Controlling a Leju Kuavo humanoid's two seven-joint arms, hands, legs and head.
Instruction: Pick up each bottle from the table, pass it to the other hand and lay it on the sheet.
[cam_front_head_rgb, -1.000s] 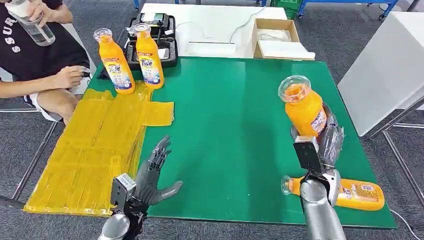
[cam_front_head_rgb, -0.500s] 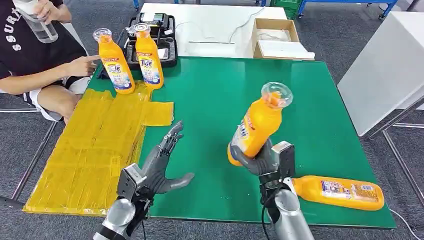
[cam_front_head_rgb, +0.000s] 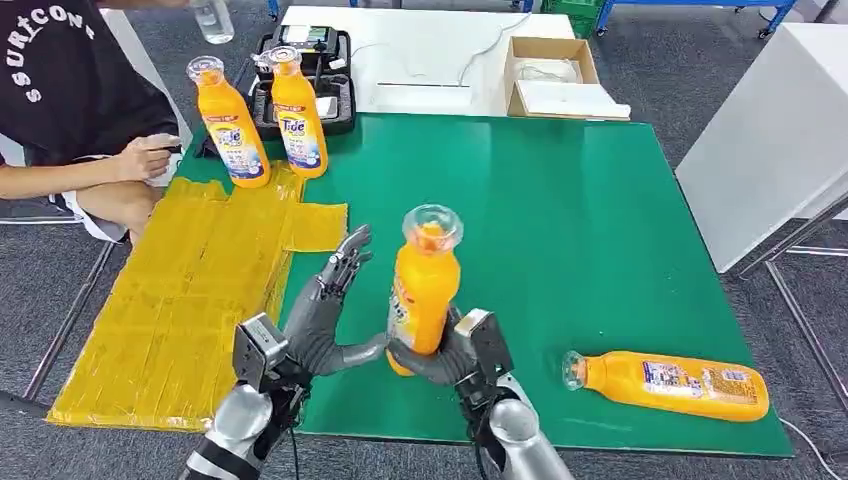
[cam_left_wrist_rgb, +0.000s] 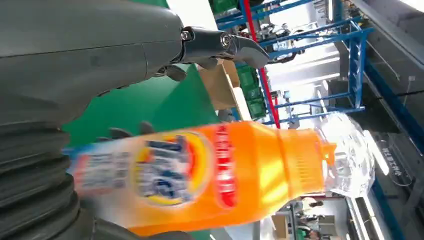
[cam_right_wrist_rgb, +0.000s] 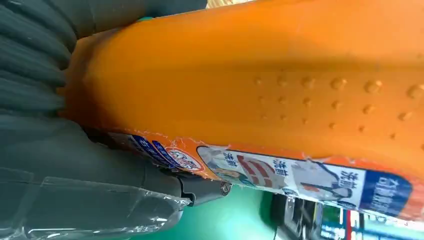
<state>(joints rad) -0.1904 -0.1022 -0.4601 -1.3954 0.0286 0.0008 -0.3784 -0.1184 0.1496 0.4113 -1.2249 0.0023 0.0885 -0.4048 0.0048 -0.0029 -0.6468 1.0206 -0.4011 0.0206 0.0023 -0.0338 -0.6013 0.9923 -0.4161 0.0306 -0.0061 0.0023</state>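
My right hand (cam_front_head_rgb: 452, 352) grips an orange bottle (cam_front_head_rgb: 423, 287) by its lower body and holds it upright above the green table's near edge. That bottle (cam_right_wrist_rgb: 280, 85) also shows close up in the right wrist view, and in the left wrist view it (cam_left_wrist_rgb: 210, 175) lies just in front of my palm. My left hand (cam_front_head_rgb: 322, 322) is open right beside it, fingers spread upward, thumb reaching toward the bottle's lower body. A second orange bottle (cam_front_head_rgb: 668, 384) lies on its side at the near right. Two more bottles (cam_front_head_rgb: 230, 124) (cam_front_head_rgb: 298, 114) stand at the far end of the yellow sheet (cam_front_head_rgb: 190, 290).
A person (cam_front_head_rgb: 85, 100) sits at the table's far left, one hand by the sheet's corner, the other holding a clear bottle (cam_front_head_rgb: 212, 18). Behind the green table (cam_front_head_rgb: 560, 200) are a black tray (cam_front_head_rgb: 335, 80) and a cardboard box (cam_front_head_rgb: 550, 75). A white cabinet (cam_front_head_rgb: 770, 130) stands right.
My right hand has carried the bottle leftward from the table's right side to just beside my left hand. My left hand has risen a little toward it. The person moved the clear bottle to the right.
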